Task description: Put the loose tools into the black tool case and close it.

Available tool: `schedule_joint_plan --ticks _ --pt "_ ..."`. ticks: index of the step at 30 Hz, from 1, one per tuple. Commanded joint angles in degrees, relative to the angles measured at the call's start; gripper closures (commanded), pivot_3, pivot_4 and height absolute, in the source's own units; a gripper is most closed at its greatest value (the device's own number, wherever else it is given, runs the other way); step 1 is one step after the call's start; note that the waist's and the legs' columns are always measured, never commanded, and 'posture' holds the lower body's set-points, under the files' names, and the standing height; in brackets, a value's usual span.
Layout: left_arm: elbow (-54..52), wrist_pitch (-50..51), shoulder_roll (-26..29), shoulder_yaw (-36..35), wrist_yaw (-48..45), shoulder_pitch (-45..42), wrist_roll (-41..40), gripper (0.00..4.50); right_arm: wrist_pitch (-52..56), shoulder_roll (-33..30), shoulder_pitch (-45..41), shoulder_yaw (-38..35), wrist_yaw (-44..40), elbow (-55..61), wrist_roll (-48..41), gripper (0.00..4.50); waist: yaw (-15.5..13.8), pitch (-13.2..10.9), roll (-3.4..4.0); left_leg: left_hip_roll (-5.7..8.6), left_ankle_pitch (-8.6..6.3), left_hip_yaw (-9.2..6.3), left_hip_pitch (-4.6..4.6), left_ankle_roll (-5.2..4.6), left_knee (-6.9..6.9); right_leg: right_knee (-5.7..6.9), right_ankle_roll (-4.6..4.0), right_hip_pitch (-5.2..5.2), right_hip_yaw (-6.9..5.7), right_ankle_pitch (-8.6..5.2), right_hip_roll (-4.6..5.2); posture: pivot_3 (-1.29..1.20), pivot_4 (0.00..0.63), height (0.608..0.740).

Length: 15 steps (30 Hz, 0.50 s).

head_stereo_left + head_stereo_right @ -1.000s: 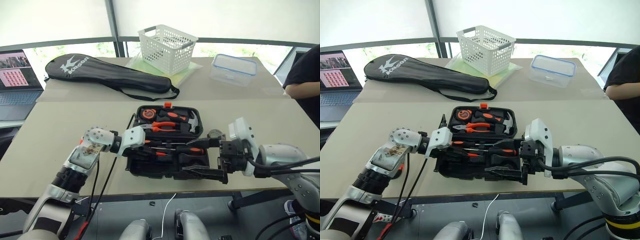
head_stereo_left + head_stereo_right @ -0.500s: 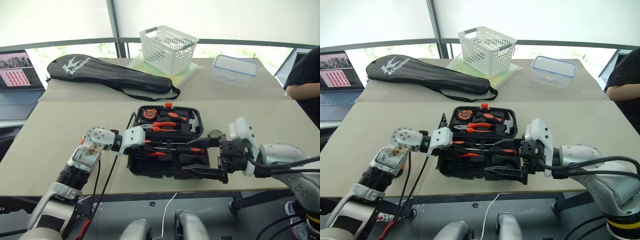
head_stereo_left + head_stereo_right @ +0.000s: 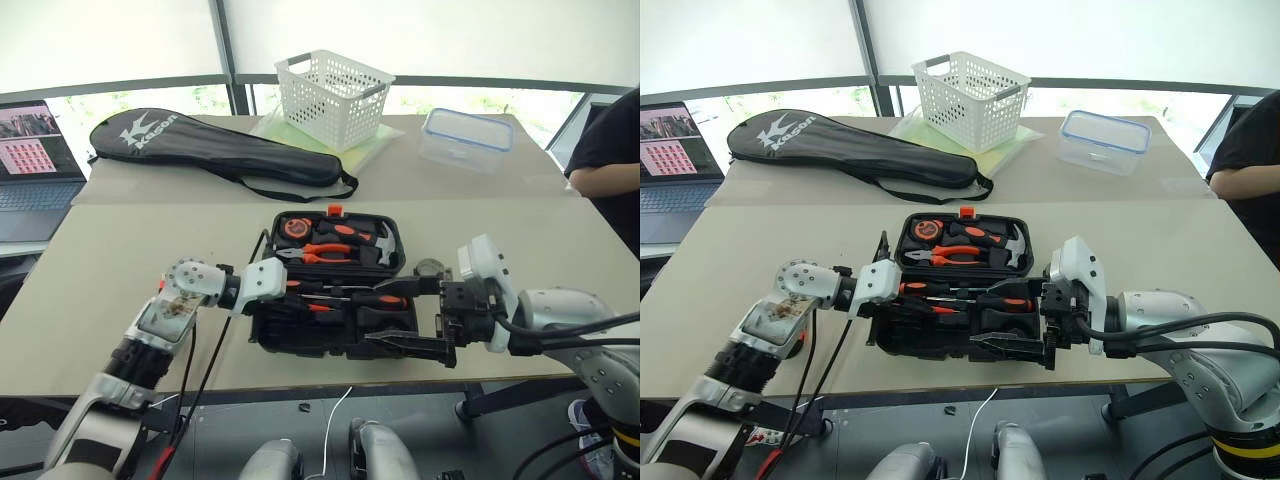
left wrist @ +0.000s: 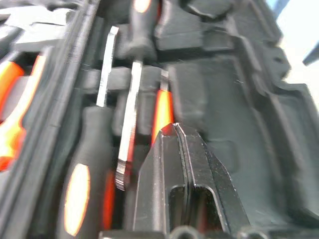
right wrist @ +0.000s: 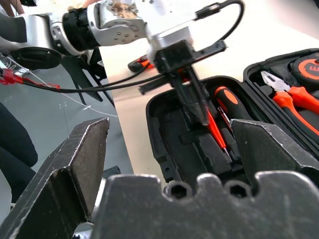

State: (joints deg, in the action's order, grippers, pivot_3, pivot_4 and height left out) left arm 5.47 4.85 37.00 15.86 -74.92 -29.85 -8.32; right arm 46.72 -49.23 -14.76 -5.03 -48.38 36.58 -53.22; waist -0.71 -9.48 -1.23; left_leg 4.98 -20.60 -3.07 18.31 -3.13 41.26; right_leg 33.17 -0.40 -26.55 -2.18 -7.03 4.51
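white lettering that looks like "kason", beside a k-shaped mark, runs along the long black racket bag (image 3: pixel 215 150) on the far table. the laptop (image 3: pixel 38 150) at far left is cut off by the frame edge and its screen cannot be read; a person's dark sleeve (image 3: pixel 610 150) is cut off at far right.

the black tool case (image 3: pixel 335 285) lies open in the middle of the near table, lid away from the robot. orange pliers (image 3: pixel 330 252), a hammer (image 3: pixel 385 245) and a tape measure (image 3: pixel 295 228) sit in the lid. two screwdrivers (image 3: pixel 375 297) and a slim orange tester (image 4: pixel 162 112) lie in the near half; a small round thing just right of the case is too small to make out.

the left gripper (image 4: pixel 177 137) has its fingers pressed together, empty, its tip over the tester's slot. the right gripper (image 3: pixel 410 318) hangs at the case's near right corner, fingers wide apart, holding nothing.

against a second earlier, nothing in the case has shifted and both grippers stay where they were.
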Motion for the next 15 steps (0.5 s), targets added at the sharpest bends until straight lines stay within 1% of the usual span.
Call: schedule_joint_plan --ticks 1,9,15 --pt "0.27 -1.93 0.20 -0.64 0.74 0.04 0.72 4.47 0.39 -0.38 -0.20 -1.63 0.04 1.11 -1.87 0.00 -0.09 0.00 0.00 0.00 0.00 0.00 0.00 0.00 0.01 0.00 0.00 0.00 -0.01 0.00 0.00 0.00 0.150 0.740" --pt "4.03 -2.71 -3.06 -0.81 2.62 -2.61 0.74 4.47 0.67 -0.81 -0.06 -1.72 0.50 1.48 -2.63 0.00 -0.21 0.00 0.00 0.02 -0.01 0.00 0.01 -0.02 0.05 -0.01 0.02 0.07 0.00 0.01 -0.01 0.00 0.150 0.740" --pt "4.85 -2.78 -3.47 -1.12 2.26 -3.20 0.77 4.47 0.63 -1.51 0.49 -1.89 0.47 1.42 -3.16 0.00 -0.19 0.00 0.00 0.02 -0.01 0.00 0.00 -0.02 0.06 0.00 0.02 0.07 0.01 0.02 0.00 0.00 0.150 0.740"
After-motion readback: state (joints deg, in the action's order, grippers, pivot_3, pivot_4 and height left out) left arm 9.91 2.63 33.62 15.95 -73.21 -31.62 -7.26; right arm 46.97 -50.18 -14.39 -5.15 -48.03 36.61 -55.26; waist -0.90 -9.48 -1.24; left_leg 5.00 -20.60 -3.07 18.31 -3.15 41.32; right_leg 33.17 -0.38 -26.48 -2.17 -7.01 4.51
